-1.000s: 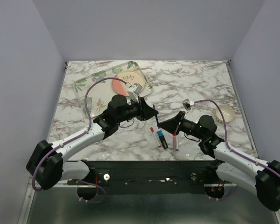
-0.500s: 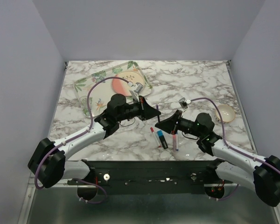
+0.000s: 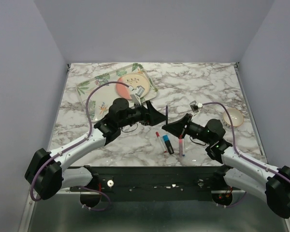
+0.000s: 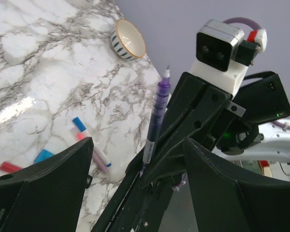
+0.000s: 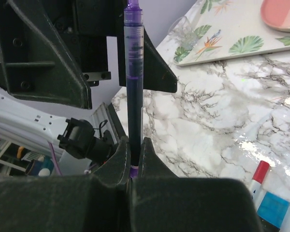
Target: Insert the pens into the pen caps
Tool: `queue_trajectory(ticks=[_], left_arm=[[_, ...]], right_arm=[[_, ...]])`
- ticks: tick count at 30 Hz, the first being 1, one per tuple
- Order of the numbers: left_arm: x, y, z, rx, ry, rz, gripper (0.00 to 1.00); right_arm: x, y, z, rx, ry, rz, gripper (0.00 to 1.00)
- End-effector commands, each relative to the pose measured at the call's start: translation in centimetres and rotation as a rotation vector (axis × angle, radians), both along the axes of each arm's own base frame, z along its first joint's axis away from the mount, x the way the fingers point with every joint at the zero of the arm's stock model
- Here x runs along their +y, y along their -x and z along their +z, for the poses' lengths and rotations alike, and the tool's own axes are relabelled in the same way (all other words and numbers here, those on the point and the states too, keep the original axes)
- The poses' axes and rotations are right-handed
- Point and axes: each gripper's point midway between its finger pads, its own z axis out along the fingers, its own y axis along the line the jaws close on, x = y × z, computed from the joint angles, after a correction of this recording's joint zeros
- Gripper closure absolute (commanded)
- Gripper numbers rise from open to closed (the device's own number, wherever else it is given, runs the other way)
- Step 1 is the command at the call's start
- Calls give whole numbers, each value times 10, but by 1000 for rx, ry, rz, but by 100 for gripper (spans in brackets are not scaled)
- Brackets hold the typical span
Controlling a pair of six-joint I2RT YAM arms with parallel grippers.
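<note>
What moved: since the shot half a second back, the left gripper [image 3: 159,116] has gone from pinched to spread wide. The thin purple pen [image 5: 134,82] sits a touch further toward the right arm.

Right jaws: the right gripper [image 5: 134,147] is clenched on the pen's lower end, so that arm carries it on its own.

Left jaws: released and empty. Its fingers [image 4: 43,188] stand on either side of the pen. They look apart from it, though we can't be sure about the far finger.

Pen axis: close to upright, nib end up, leaning slightly back from the bases, held in the air between the two grippers.

Which arm is nearer: both are right up against it. The left gripper faces it from the left side and the right one holds it from below.

Rest of the set: the red-tipped pen [image 3: 159,139], chunky dark marker [image 3: 168,145] and pink-and-white pen [image 3: 181,145] lie side by side on the marble table [image 3: 208,82], just in front of the right arm and below the held pen.

Caps: we honestly can't tell which of the bright bits down there are loose caps.

Our guess: the empty left gripper has to go down for a cap, then come onto the nib along that upright axis.
</note>
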Motion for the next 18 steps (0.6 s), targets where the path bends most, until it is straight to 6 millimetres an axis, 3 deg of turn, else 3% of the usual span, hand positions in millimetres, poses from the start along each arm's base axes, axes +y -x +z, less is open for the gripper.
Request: queue_trajectory(ticks=[1,4,5,9,12,18], left_arm=[[30,-19,-19,112,-72,232,14],[70,-38,-50,358,-100,517,9],[101,-51,-72,426,-149,689,9],[168,-62,-114,652,-177,1015,6],[218,-55,-144,873,-162,1245,6],[272,-33,-181,1146,-89,1494,22]], right_arm=[[-12,-13,-1,38,-23,-128,99],[-18,-14,-2,46,-23,-165,99],[-19,-13,0,38,-26,-168,99],[-21,-8,9,17,-24,-154,99],[-23,-5,12,6,-12,-152,99],[-31,-1,11,-8,-6,-177,99]])
